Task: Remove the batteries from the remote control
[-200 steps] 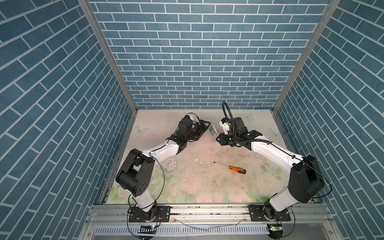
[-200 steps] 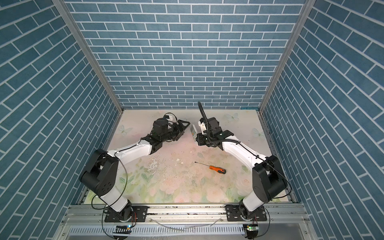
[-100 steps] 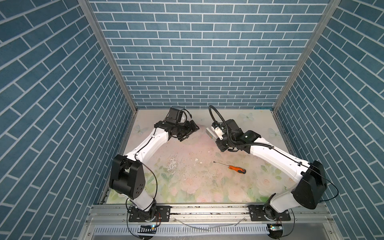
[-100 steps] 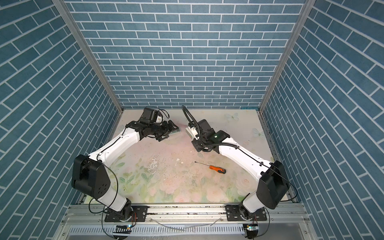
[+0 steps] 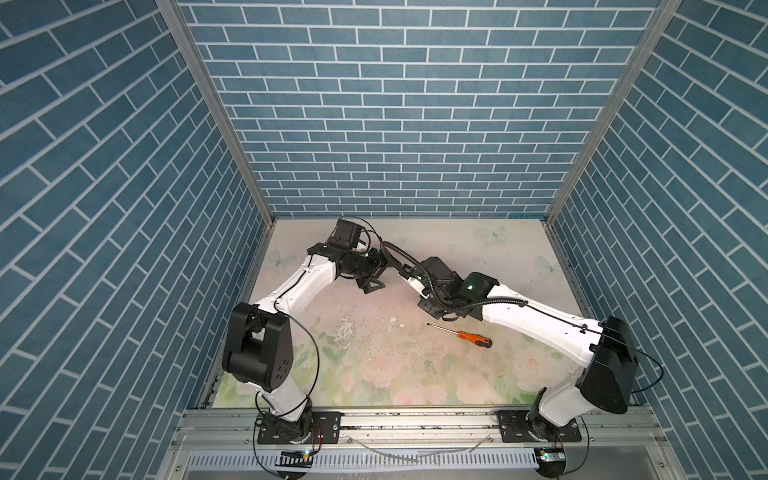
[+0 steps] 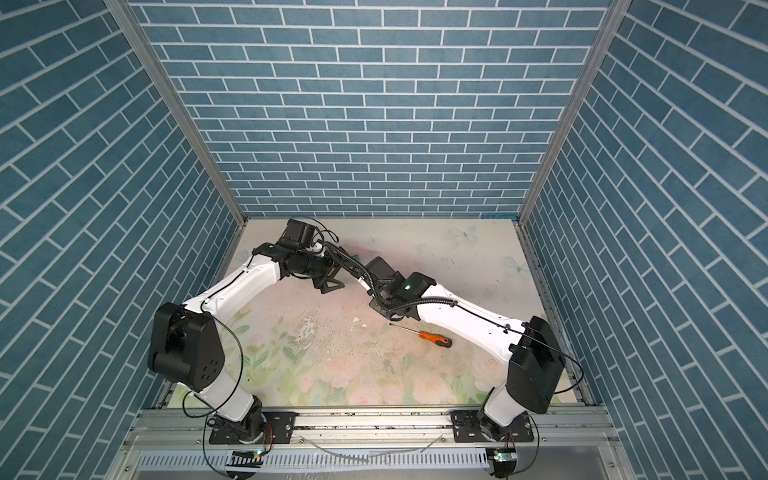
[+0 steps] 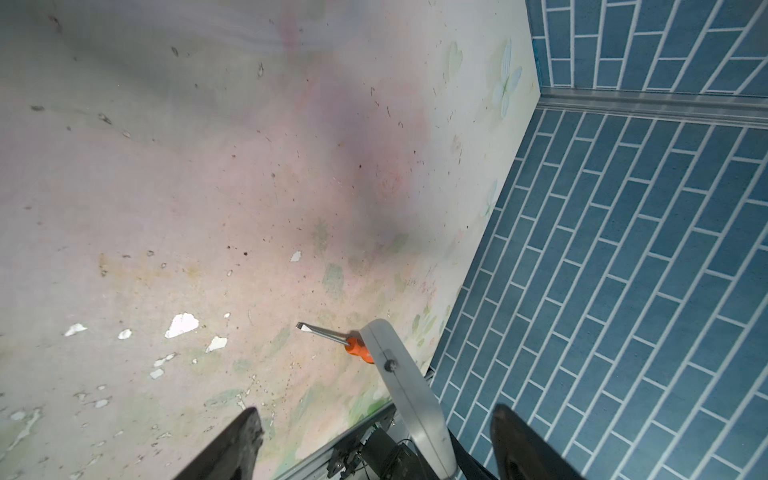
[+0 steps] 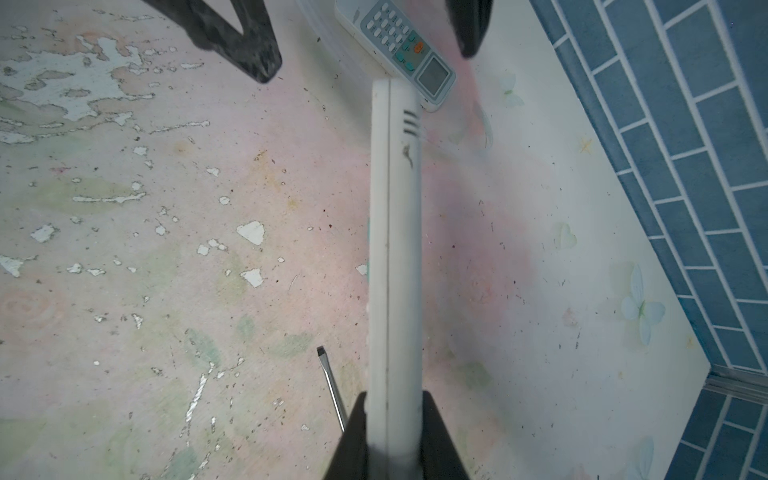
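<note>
Bimanual rig, tabletop: R gripper [image 8: 392, 405] is clamped on one end of a white remote control [image 8: 392, 249], gripped by its broad faces and seen edge-on. The free end points toward the L gripper [image 7: 376, 415]. That gripper's jaws are spread wide and hold nothing. In the right wrist view its black fingers [image 8: 257, 62] flank the remote's far tip w/ clear space on both sides.

In both top views the two grippers meet near the middle of the floral table [image 5: 415, 374], toward the back wall. The R arm reaches across, and only a sliver of the held remote shows there.

A second remote [image 8: 399, 45] lies face up on the table just beyond the held one's tip, its keypad and small display visible. Can't tell if anything touches it.

Batteries can't be seen in any view. The held remote is turned edge-on, so its battery bay doesn't show.

An orange-handled screwdriver [image 5: 465, 336] lies flat on the table, nearer the front rail than the R gripper, apart from both remotes.
</note>
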Action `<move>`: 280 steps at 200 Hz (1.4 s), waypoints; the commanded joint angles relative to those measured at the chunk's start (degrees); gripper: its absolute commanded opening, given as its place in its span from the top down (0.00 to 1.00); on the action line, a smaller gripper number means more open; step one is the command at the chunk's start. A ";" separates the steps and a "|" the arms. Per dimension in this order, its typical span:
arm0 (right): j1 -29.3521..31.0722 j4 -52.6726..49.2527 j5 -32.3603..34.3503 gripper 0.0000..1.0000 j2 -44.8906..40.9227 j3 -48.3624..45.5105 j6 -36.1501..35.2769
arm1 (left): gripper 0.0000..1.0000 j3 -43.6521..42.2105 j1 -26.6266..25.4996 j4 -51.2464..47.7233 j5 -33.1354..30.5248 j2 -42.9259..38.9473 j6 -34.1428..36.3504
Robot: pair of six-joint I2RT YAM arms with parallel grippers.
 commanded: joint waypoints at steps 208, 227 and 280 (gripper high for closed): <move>3.42 -0.31 3.83 1.00 4.15 8.55 -7.98 | 0.55 -2.47 -0.18 9.74 8.86 3.29 -7.80; 3.69 -0.66 4.88 1.00 4.59 9.15 -9.02 | 0.57 -1.68 -0.18 8.89 8.89 3.59 -7.16; 4.76 -0.59 7.62 1.00 5.58 10.00 -11.15 | 0.78 0.54 -0.18 6.88 9.14 4.44 -5.86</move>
